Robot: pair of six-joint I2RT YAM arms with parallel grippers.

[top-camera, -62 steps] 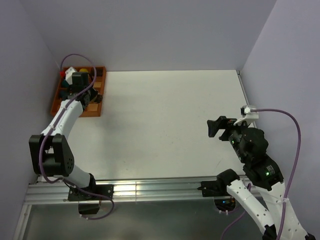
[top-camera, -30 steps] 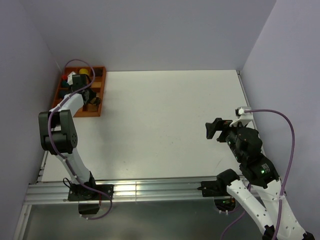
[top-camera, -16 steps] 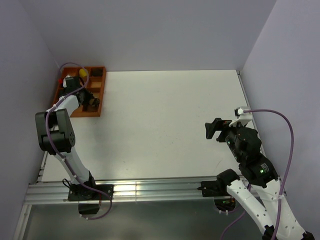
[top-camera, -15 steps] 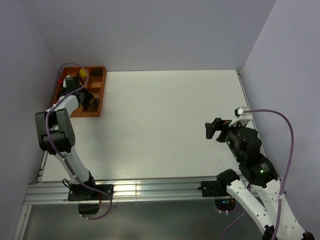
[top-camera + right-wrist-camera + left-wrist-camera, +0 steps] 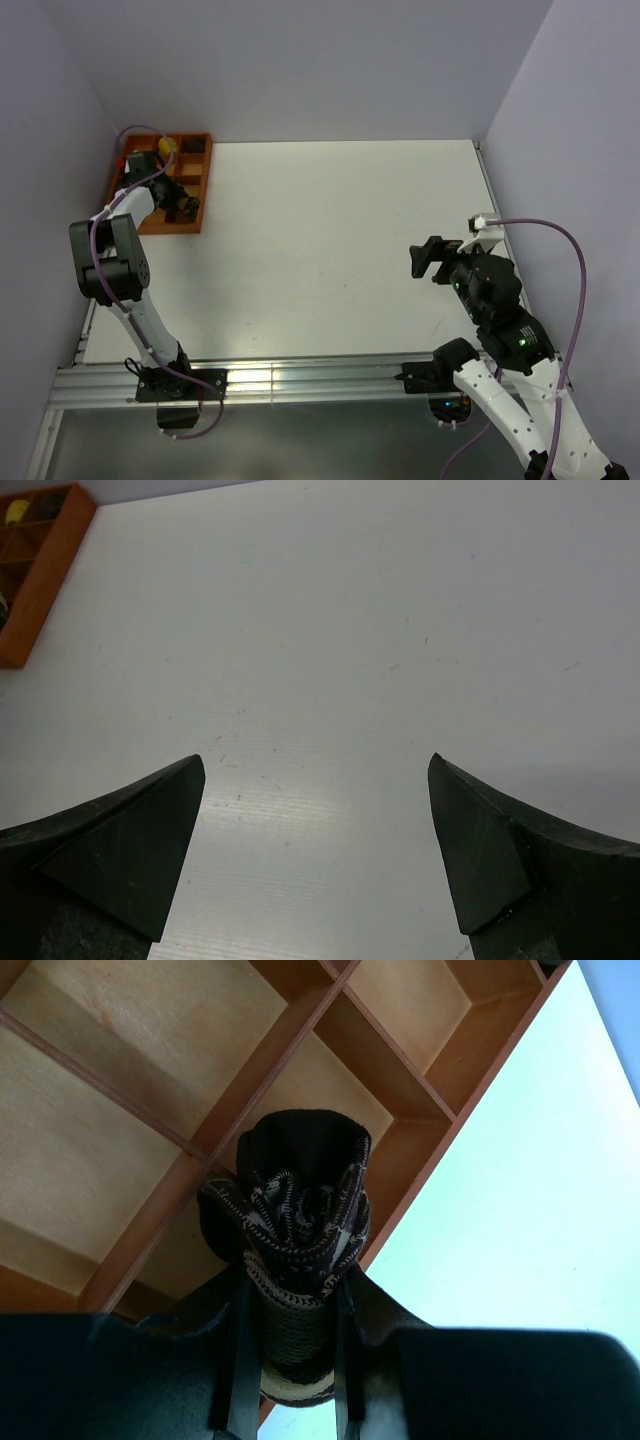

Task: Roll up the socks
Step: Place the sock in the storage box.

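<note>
Clamping rolled socks (image 5: 303, 1222) in left jaws over the wooden tray (image 5: 130, 1102), right jaws wide above tabletop (image 5: 350, 630)

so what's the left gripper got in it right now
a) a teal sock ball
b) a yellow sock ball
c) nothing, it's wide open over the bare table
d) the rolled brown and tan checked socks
d: the left wrist view shows the left gripper closed on the bundled socks, held above the compartments of the wooden tray.
</note>
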